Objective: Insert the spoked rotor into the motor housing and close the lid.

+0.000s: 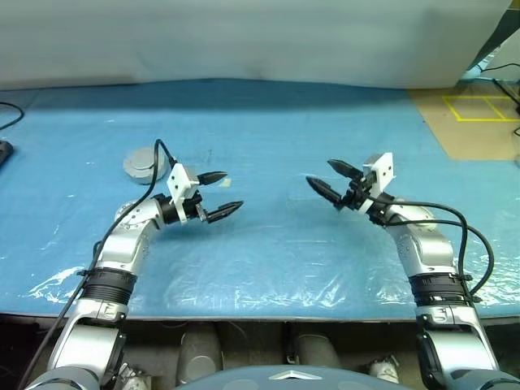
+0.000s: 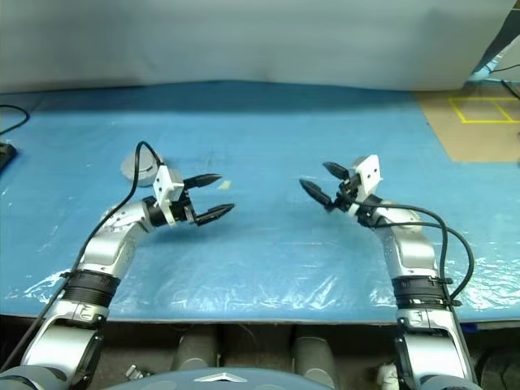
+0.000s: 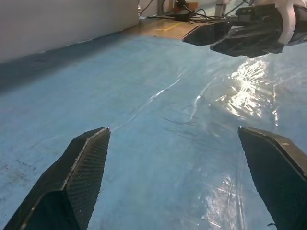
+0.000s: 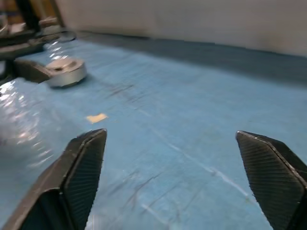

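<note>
**Both pincers open and empty over the blue tabletop**

The left pincer (image 1: pixel 221 194) hangs above the tabletop (image 1: pixel 268 244), its two black fingers spread wide and pointing toward the middle, with nothing between them. The right pincer (image 1: pixel 331 179) faces it from the other side, fingers likewise spread wide and empty. The two are well apart, with bare blue sheet between them.

A round grey metal puck, the housing (image 1: pixel 144 165), sits on the tabletop behind the left arm, near the wrist and partly crossed by the arm's black cable (image 1: pixel 150 191). In the right wrist view it appears as a squat silvery disc (image 4: pixel 65 72) with a raised top; whether that top is the lid, closed on it, cannot be told. The rotor cannot be made out either.

A small yellowish scrap (image 4: pixel 97 117) lies on the sheet between the housing and the right pincer. The sheet is glossy and wrinkled near the front edge.
</note>
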`<state>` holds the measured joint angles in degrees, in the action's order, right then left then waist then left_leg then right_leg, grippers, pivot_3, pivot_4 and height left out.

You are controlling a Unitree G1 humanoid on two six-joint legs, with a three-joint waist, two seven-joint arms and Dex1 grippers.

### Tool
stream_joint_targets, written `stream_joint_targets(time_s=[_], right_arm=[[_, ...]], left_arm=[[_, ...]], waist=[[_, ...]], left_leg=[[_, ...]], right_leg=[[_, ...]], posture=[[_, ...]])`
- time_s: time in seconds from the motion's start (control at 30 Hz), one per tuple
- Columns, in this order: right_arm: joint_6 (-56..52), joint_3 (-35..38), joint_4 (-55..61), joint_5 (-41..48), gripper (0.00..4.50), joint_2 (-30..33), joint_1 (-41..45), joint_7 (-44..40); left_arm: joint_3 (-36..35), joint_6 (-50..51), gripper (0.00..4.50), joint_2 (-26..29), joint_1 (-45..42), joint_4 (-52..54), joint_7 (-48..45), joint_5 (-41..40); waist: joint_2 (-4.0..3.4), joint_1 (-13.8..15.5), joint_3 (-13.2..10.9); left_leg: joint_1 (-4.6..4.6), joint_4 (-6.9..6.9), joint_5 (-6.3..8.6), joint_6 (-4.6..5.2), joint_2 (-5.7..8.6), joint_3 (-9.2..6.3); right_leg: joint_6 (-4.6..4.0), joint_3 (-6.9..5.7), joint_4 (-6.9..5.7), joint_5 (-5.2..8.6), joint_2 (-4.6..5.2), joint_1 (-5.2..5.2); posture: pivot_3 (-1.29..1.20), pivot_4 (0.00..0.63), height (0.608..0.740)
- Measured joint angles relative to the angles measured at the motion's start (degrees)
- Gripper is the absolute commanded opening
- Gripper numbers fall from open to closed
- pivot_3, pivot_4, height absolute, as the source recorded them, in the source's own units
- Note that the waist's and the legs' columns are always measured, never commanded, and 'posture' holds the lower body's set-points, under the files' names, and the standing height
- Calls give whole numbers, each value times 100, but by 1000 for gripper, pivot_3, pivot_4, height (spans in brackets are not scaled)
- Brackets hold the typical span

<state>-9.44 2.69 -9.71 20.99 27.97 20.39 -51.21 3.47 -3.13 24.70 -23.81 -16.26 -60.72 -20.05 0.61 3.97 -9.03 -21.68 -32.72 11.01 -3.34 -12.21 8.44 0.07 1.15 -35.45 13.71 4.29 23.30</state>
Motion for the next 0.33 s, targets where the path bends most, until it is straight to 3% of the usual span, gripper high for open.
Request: stream_joint_targets(time_s=[0.33], right_arm=[[-163, -426, 219, -249, 4440, 246, -248, -436]], left_arm=[[25, -274, 4500, -26, -102, -516, -279, 139]], waist=[[0, 4, 0]], left_leg=[[2, -2, -7, 13, -2, 4]], right_leg=[[-26, 3, -1, 10, 0, 0]], posture=[[0, 150, 740]])
